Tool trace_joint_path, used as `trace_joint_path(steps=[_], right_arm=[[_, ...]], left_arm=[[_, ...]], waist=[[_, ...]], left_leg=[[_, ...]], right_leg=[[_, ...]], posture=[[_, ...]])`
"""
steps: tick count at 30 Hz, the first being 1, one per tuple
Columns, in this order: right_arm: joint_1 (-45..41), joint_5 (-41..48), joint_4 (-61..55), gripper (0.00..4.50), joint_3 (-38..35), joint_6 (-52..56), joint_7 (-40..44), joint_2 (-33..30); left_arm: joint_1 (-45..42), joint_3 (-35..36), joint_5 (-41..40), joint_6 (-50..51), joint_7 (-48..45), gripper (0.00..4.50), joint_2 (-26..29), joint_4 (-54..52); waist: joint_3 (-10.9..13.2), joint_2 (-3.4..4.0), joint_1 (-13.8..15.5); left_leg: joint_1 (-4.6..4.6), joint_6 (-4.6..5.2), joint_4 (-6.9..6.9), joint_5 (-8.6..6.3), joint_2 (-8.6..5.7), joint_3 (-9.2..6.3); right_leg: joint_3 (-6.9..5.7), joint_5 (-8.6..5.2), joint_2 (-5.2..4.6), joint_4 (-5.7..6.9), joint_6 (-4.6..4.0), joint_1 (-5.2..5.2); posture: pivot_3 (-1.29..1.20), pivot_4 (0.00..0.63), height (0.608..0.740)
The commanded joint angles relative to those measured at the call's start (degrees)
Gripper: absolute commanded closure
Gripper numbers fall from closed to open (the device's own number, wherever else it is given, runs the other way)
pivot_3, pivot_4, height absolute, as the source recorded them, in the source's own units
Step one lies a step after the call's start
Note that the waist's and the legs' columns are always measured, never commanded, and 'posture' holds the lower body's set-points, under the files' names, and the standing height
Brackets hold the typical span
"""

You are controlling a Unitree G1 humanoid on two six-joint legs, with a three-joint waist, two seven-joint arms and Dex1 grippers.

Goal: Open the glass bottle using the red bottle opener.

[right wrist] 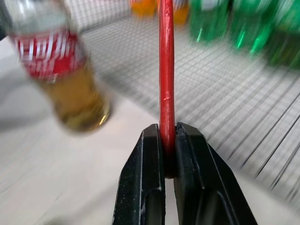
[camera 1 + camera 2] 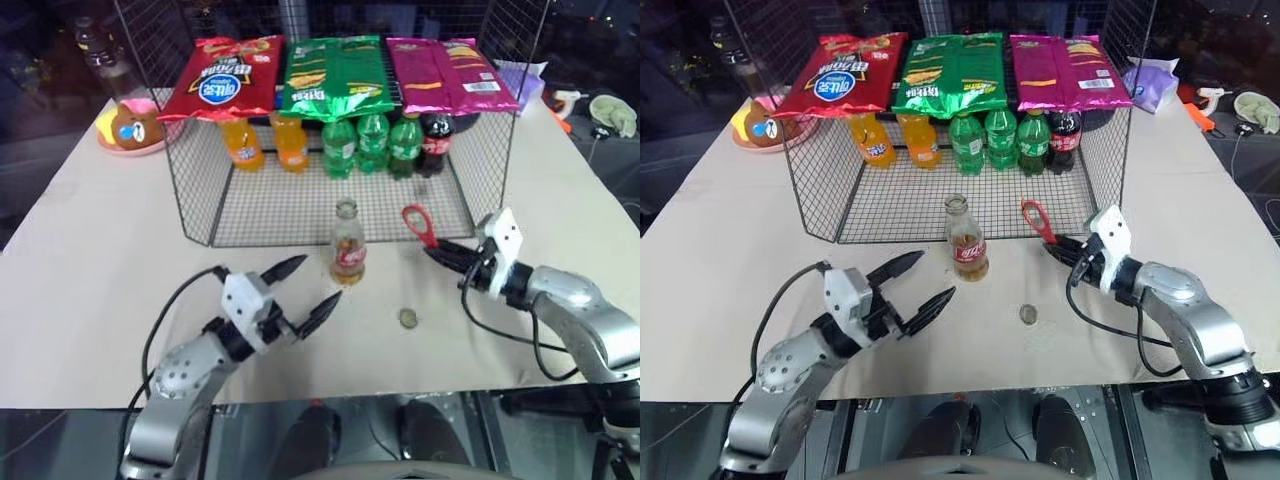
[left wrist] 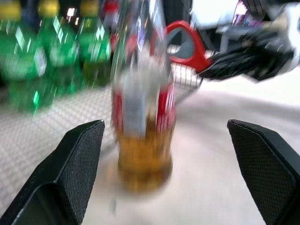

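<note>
- The bottle point(image 2: 347, 245) stands upright on the counter point(image 2: 90, 270) by the wire rack point(image 2: 200, 190), mouth bare, a cap point(image 2: 408, 318) lying nearby.
- It's glass, smooth, tippy I judge; best gripped at the label.
- My left pincer point(image 2: 305, 293) gapes wide, apart from the bottle.
- My right pincer point(image 2: 440, 250) pinches the stiff, thin opener point(image 2: 418, 224) by its handle.
</note>
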Motion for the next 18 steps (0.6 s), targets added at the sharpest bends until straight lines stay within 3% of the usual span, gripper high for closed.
trace_joint_path(steps=[1,7,12,18], right_arm=[[1.3,3.7,-4.8,2.81,-2.5,6.2,0.0,-1.1],[4.7,0.6,-5.4,0.05,-5.8,5.1,0.1,-2.8],[10.0,-5.7,-2.3,0.05,-10.0,-6.9,3.1,-2.9],[20.4,-7.1,3.6,0.05,-17.5,-23.8,13.8,-2.3]], left_arm=[[0.6,2.5,-0.1,-1.6,1.3,0.0,-0.4,-0.7],[2.2,5.0,-0.4,-0.5,3.7,0.0,-1.2,-0.7],[4.2,7.1,-1.0,4.0,4.9,0.0,0.3,-0.1],[10.0,9.9,-1.2,3.3,3.5,0.0,1.7,-1.0]], waist=[[0.0,0.0,0.3],[0.0,-0.02,0.6],[0.0,-0.03,0.7],[0.0,-0.04,0.6]], left_leg=[[-0.01,0.0,0.01,0.0,-0.01,0.0],[-0.1,-0.01,0.02,0.0,-0.09,-0.07],[-0.1,-0.02,0.02,0.01,-0.07,-0.08],[-0.09,-0.15,0.01,0.09,-0.07,-0.07]], right_leg=[[0.0,0.0,0.0,0.0,0.0,0.0],[-0.11,0.0,0.05,-0.08,0.0,0.0],[-0.15,0.0,0.1,-0.07,0.01,0.0],[-0.13,0.0,0.1,-0.1,0.01,0.03]], posture=[[0.0,0.15,0.74],[0.0,0.15,0.74],[0.0,0.15,0.74],[0.0,0.15,0.74]])
